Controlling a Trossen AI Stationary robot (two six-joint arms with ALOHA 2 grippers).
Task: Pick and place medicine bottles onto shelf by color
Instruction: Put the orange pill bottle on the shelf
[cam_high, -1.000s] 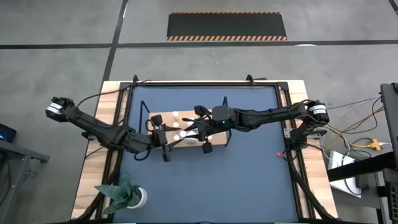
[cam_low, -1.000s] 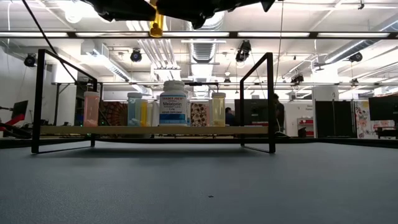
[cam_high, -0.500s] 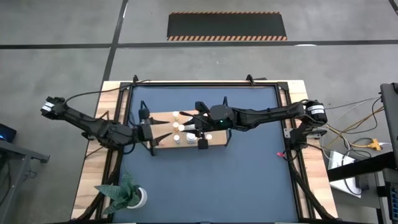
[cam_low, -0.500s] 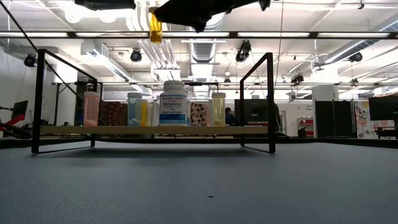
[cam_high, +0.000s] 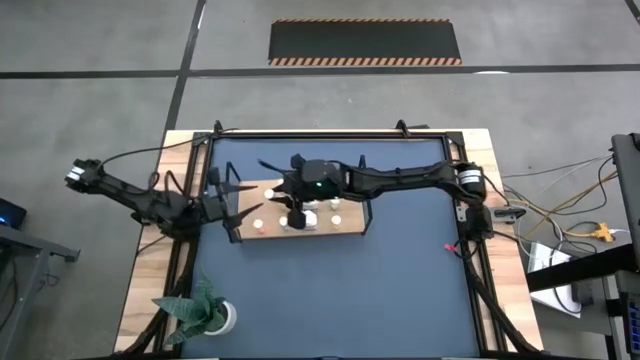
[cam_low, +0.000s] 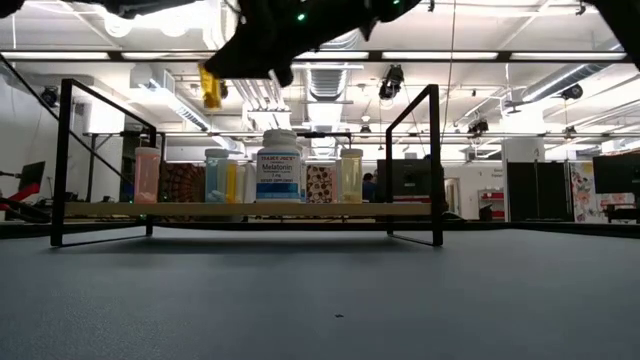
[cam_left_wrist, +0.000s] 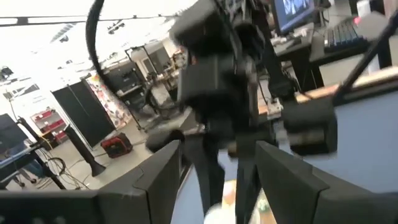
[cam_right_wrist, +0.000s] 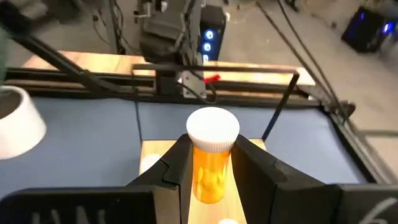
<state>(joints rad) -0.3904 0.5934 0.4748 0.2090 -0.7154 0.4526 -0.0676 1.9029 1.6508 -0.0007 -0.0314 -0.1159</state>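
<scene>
One orange bottle (cam_right_wrist: 210, 163), white-capped with pills inside, sits clamped between my right gripper (cam_right_wrist: 210, 168) fingers above the shelf (cam_high: 262, 232); left gripper (cam_left_wrist: 219, 168) spread open nearby.

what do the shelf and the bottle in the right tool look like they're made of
The shelf looks like a light wood board, matte, with a thin black frame, probably painted metal, at its ends. The bottle gripped by the right tool looks like translucent orange plastic with a white ribbed cap, likely plastic too; contents show through the wall.
</scene>
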